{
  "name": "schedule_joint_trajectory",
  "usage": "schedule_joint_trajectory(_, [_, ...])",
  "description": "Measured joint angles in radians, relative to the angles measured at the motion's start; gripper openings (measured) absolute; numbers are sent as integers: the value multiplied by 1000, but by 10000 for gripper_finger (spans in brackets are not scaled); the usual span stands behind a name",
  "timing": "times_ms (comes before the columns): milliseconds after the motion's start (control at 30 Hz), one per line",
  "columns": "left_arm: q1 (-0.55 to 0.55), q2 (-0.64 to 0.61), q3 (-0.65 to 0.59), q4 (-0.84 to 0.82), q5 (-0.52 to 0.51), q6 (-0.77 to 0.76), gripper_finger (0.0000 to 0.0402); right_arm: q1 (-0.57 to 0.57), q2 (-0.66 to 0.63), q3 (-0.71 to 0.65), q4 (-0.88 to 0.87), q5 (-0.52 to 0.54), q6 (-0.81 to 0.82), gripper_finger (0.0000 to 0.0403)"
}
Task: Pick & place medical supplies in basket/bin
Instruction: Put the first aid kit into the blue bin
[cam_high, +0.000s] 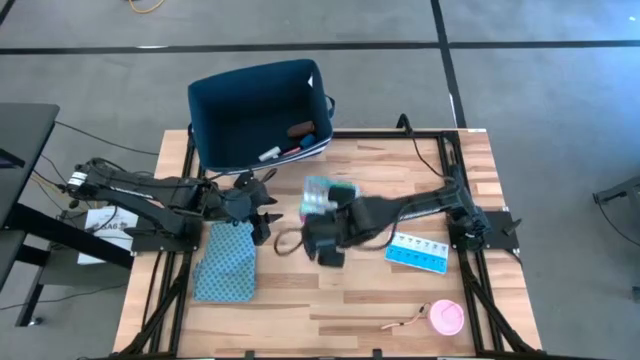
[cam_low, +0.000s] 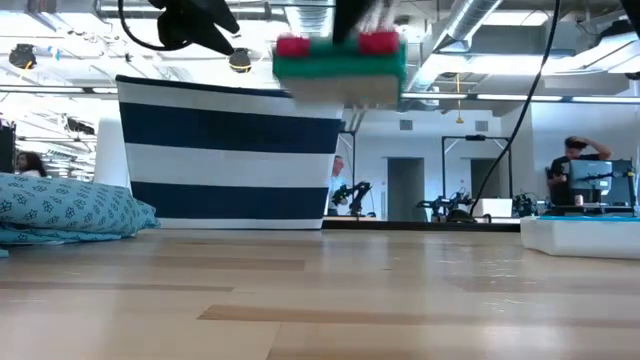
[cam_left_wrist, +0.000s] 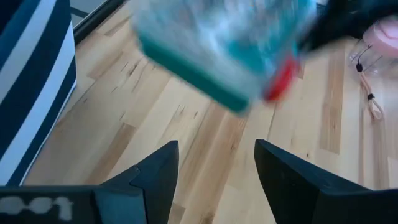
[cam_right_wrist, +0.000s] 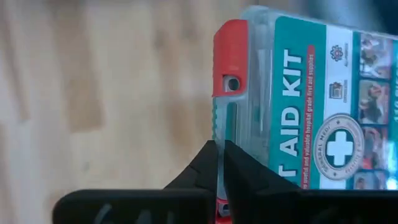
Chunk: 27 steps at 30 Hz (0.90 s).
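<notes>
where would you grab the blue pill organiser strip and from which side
Probably from straight above, fingers across its short width near the middle. The pill organiser strip lies flat on the table, long and thin, so its narrow sides suit the jaws. The right gripper is nearest but is shut on the first aid kit.

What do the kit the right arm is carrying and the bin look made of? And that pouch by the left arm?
First aid kit: looks like hard clear plastic with red latches and a glossy printed label.
Bin: in the low view its striped wall looks like woven fabric, though from above it could pass for plastic.
Pouch: soft patterned cloth, puffy and creased.
</notes>
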Motion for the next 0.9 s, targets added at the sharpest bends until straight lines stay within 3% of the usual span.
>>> schedule_joint_trajectory(67, [0,0,0,-1,0,7,199,-22,-8,61,18,57,-63,8])
schedule_joint_trajectory(133, [0,2,0,0,0,9,199,-56,-60,22,129,87,-164,6])
schedule_joint_trajectory(367, [0,3,-1,0,-1,17,199,-270,-131,17,478,85,-355,3])
schedule_joint_trajectory(467, [0,3,-1,3,-1,21,199,-381,-124,17,642,-49,-398,4])
schedule_joint_trajectory(600, [0,3,-1,3,5,21,199,-517,-60,19,773,-404,-375,4])
schedule_joint_trajectory(667, [0,3,-1,4,16,15,199,-572,-13,15,791,-527,-334,4])
schedule_joint_trajectory(900, [-14,3,-1,61,26,80,199,-672,126,15,832,-557,-254,5])
